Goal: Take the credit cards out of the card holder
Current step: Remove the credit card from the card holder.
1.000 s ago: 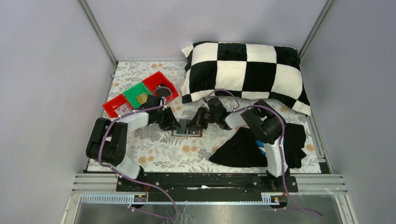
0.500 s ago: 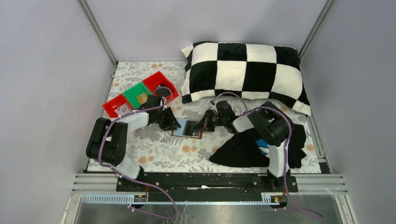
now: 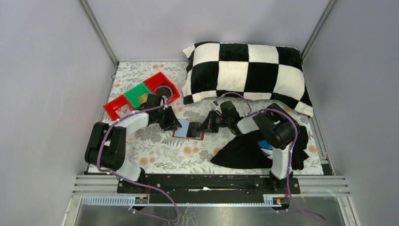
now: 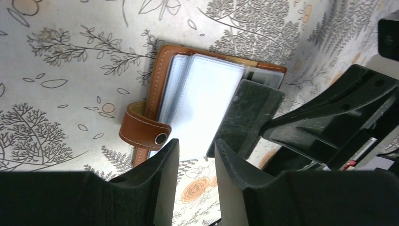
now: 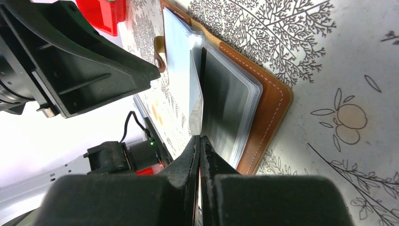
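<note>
The right fingers (image 5: pixel 181 181) have closed together and drawn back to the right edge of the open holder (image 3: pixel 189 132) at mid-bench, while the left fingers (image 4: pixel 160 179) stay partly apart at its raised pale leaf (image 4: pixel 202 103), so no card looks freed yet.

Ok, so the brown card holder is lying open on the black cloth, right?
No. The card holder lies open on the floral table cover, not on the black cloth, which lies apart to its right. The top external view shows it.
</note>
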You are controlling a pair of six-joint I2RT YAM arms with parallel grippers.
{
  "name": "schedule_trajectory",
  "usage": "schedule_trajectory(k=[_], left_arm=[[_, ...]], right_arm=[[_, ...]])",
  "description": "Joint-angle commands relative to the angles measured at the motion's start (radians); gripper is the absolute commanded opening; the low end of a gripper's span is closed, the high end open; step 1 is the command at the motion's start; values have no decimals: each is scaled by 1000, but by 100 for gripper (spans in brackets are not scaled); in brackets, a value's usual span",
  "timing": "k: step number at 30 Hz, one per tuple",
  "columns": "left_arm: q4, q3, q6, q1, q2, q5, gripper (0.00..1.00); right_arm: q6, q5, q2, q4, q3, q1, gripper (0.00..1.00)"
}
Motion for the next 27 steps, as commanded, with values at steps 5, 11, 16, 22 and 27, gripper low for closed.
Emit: schedule_trajectory(k=[5, 11, 16, 22, 27], left_arm=[[71, 33, -4, -14, 11, 100, 39], [95, 57, -8, -58, 88, 110, 39], [112, 57, -11, -72, 119, 117, 39], [125, 47, -12, -78, 140, 122, 39], [131, 45, -12, -79, 147, 127, 38]], right_arm=[[-9, -17, 17, 10, 40, -3, 4], [-10, -14, 25, 6, 50, -2, 4], [-7, -17, 31, 8, 53, -2, 5], [7, -20, 46, 25, 70, -1, 20], [27, -34, 76, 50, 84, -3, 27]])
